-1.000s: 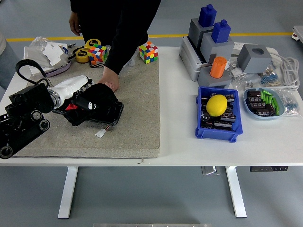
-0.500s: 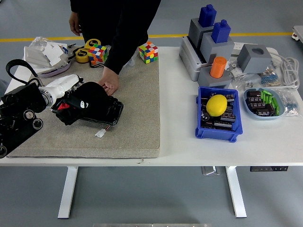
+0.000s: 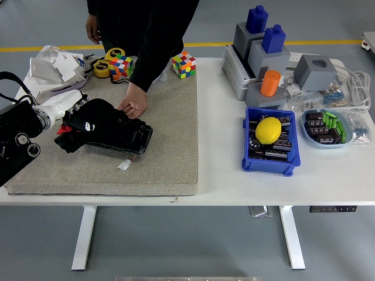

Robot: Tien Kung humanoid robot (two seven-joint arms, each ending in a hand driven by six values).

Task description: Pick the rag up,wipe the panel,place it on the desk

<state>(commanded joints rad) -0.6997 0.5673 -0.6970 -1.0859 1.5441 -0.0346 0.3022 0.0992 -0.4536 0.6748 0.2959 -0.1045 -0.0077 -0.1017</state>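
A black rag [image 3: 92, 116] with a red tag is bunched over the left end of a glossy black panel [image 3: 132, 136], which lies on a beige mat [image 3: 171, 117]. My left hand [image 3: 69, 115], white with a black forearm, comes in from the left edge and is shut on the rag; the cloth hides its fingertips. At the panel's far edge rests a person's hand [image 3: 133, 107], reaching down from the table's far side. A small white connector [image 3: 124, 165] on a wire lies just in front of the panel.
Two colour cubes [image 3: 183, 64] [image 3: 120, 66] and tape rolls [image 3: 103, 67] sit at the mat's far edge. A plastic bag [image 3: 55, 63] lies back left. To the right are a blue bin [image 3: 252, 159] with a yellow ball [image 3: 268, 130], a grey block stand [image 3: 246, 70] and a parts tray [image 3: 328, 126].
My left arm has drawn back to the left, dragging the rag along the panel toward its left end. The person's hand has stayed at the panel's far edge.
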